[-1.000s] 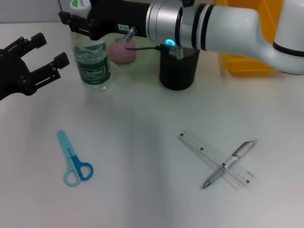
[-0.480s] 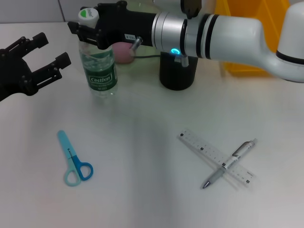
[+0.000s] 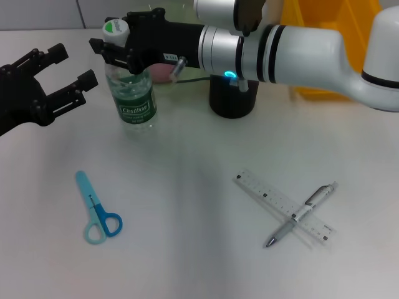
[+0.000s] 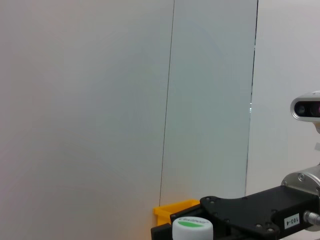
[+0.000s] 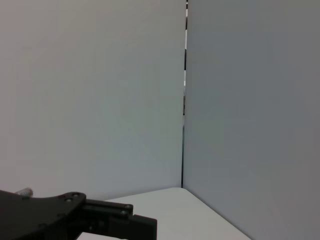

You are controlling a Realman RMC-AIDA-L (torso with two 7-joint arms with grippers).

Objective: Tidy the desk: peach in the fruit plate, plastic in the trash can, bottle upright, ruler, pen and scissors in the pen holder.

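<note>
Right claw [image 3: 118, 53] round upright bottle [image 3: 134, 87] neck; left claw [image 3: 59, 78] apart, open

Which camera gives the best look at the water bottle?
The head view: the bottle stands upright, whole, its neck in the right gripper. The left wrist view catches only its cap; the right wrist view misses it.

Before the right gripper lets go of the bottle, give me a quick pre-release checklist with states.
1. Bottle upright: ok, cap on top, label level.
2. Bottle base on the desk: cannot tell, contact not clearly shown.
3. Right gripper on the bottle neck: ok, fingers sit at either side below the cap.
4. Left gripper out of the way: ok, open and apart from the bottle.
5. Space behind the bottle: not ok, peach sits close behind.
6. Scissors, ruler, pen: ok, well away.
</note>
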